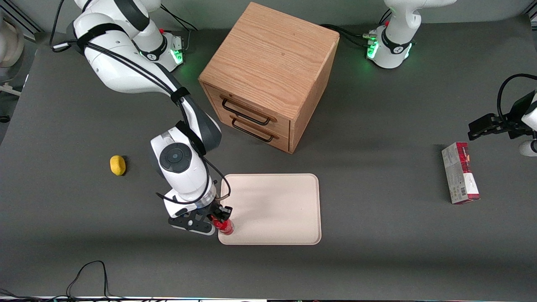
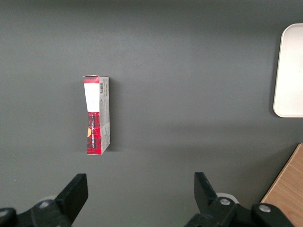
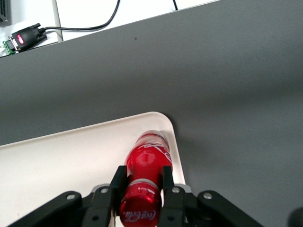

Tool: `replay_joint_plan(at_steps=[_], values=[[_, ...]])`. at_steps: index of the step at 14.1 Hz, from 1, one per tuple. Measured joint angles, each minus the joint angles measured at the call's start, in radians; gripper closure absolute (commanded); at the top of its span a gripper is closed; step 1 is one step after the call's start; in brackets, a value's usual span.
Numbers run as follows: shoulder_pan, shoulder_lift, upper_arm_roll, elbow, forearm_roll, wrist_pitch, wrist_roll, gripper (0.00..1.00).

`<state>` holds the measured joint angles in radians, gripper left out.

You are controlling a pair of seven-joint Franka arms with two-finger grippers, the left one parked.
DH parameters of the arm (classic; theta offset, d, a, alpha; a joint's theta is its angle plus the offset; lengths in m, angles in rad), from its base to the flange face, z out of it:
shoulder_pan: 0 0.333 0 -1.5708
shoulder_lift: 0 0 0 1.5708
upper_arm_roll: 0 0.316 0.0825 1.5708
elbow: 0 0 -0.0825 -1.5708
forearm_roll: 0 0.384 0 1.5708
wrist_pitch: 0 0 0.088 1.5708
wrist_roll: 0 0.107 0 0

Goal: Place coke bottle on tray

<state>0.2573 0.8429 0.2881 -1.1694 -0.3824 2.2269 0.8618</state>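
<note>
Claw (image 3: 141,189) closed around the coke bottle (image 3: 144,175), positioned over the tray (image 1: 277,209) corner nearest the front camera.

Coke bottle (image 3: 144,184) label: white script "Coca-Cola" is read twice — once on the red body, once lower near the gripper (image 3: 142,187), whose fingers are closed against the bottle's sides.
Bottle position: over the tray (image 3: 57,161) corner.
Carton (image 2: 96,115): a barcode is seen at its 6 o'clock end in the front view — the digits cannot be read.
</note>
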Motion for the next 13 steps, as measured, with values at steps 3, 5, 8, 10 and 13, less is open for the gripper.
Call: replay_joint_plan(at_steps=[3,5,8,10,13], values=[[0.001,0.002,0.001,-0.016,-0.001,0.040,0.000,0.03],[0.002,0.002,0.001,-0.024,-0.002,0.057,0.000,0.00],[0.002,0.001,0.004,-0.024,-0.047,0.067,0.000,0.00],[0.002,-0.008,0.004,-0.021,-0.065,0.061,0.000,0.00],[0.000,-0.075,0.002,-0.019,-0.046,-0.044,-0.002,0.00]])
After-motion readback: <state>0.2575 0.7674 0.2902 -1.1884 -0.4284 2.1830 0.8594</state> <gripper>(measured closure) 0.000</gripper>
